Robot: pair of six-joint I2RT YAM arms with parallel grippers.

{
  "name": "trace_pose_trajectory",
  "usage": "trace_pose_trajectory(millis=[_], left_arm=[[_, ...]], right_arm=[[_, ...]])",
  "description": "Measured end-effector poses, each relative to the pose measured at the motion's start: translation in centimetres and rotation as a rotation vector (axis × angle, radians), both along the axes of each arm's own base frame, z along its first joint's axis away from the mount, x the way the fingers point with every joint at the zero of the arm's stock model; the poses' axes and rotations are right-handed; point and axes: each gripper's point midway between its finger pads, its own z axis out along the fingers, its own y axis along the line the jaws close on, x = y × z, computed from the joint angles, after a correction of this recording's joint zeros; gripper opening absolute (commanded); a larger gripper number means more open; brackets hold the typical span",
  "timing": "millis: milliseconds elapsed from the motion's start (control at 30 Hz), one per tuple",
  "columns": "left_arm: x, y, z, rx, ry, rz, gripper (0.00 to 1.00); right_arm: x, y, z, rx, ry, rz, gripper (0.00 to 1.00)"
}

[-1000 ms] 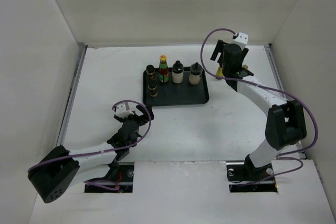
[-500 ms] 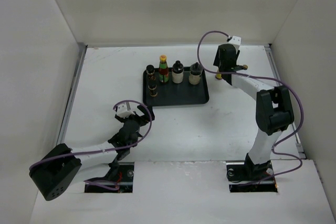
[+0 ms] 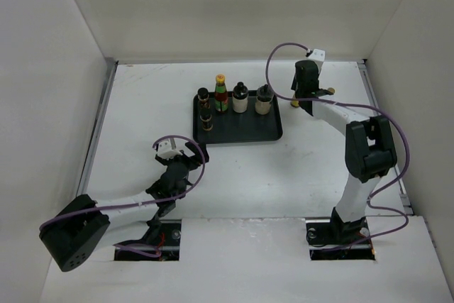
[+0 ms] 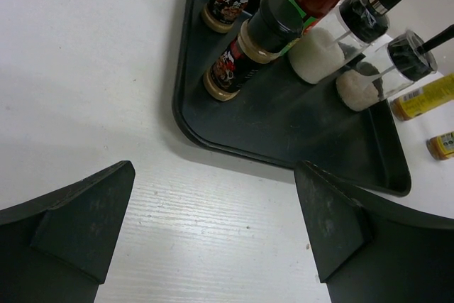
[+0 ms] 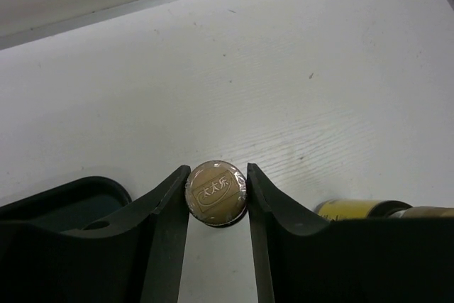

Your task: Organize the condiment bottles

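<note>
My right gripper (image 5: 217,188) is shut on the round gold cap of a slim yellow bottle (image 5: 216,193). I look straight down on it, and it stands upright on the table just right of the tray. In the top view the right gripper (image 3: 301,101) hides the upper part of that bottle. A second yellow-capped bottle (image 5: 352,209) stands upright close by, to the right (image 3: 328,91). On the black tray (image 3: 245,129) stand two short dark jars (image 3: 204,95) (image 3: 206,120), a green-red bottle (image 3: 220,94) and two whitish bottles (image 3: 240,98) (image 3: 264,100). My left gripper (image 3: 186,158) is open and empty, short of the tray's near left corner.
The tray's near rim (image 4: 284,152) lies just ahead of my left fingers (image 4: 332,226). Two yellowish bottles (image 4: 425,97) (image 4: 441,145) show past the tray's right edge. White walls close the table at the back and on both sides.
My right gripper came down just right of the tray, then its jaws closed on the bottle cap. The left arm has barely moved.
</note>
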Motion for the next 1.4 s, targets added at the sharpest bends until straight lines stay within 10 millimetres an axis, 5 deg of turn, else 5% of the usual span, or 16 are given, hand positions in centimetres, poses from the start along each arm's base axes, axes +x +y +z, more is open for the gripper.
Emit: trace_pose_trajectory(millis=[167, 333, 500, 667, 867, 1033, 1200, 1400], left_arm=[[0.0, 0.0, 0.1, -0.004, -0.004, 0.000, 1.00], [0.1, 0.1, 0.5, -0.015, -0.015, 0.005, 1.00], [0.6, 1.1, 1.9, -0.048, -0.051, 0.043, 1.00], [0.9, 2.1, 2.3, -0.057, -0.065, 0.086, 1.00], [0.8, 2.9, 2.2, -0.062, -0.066, 0.116, 1.00], [0.8, 3.0, 2.3, -0.069, -0.069, 0.122, 1.00], [0.8, 3.0, 2.2, -0.070, -0.068, 0.123, 1.00], [0.8, 3.0, 2.2, -0.071, -0.067, 0.122, 1.00]], right_arm=[[-1.9, -0.4, 0.3, -0.004, 0.004, -0.003, 0.30], [-7.0, 0.8, 2.5, -0.005, -0.025, 0.034, 0.30], [-11.1, 8.1, 5.1, 0.046, -0.092, 0.202, 0.31], [-13.6, 17.2, 4.1, 0.079, -0.076, 0.396, 0.31], [-13.5, 25.9, 1.6, 0.067, -0.033, 0.536, 0.32], [-13.1, 30.5, 0.6, 0.045, -0.037, 0.600, 0.32], [-12.8, 31.4, 0.2, 0.031, -0.044, 0.613, 0.36], [-12.6, 31.3, 0.4, 0.036, -0.053, 0.606, 0.57]])
